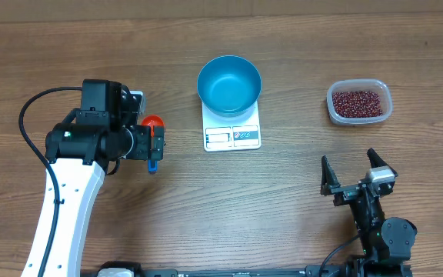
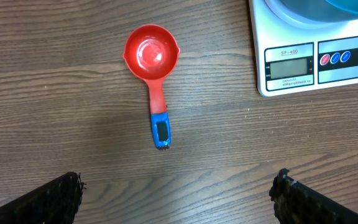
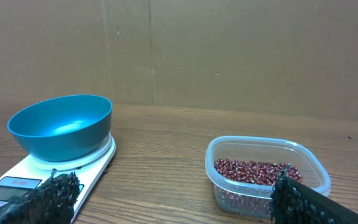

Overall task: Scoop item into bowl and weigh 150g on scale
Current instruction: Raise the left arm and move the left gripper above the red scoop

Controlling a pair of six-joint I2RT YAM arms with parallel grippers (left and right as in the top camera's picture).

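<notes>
left gripper: fingers wide apart, nothing held, hovering above the scoop.
scoop: flat on the table, well left of the scale; empty red cup on the far side, blue handle end toward the gripper.
handle axis: runs crosswise to the gap between the fingers, so a straight descent would likely straddle it.
nearer arm: left; the right is well apart.
right gripper: spread, empty.
beans: in the tub, right of the scale.
bowl: empty, on the scale.
</notes>
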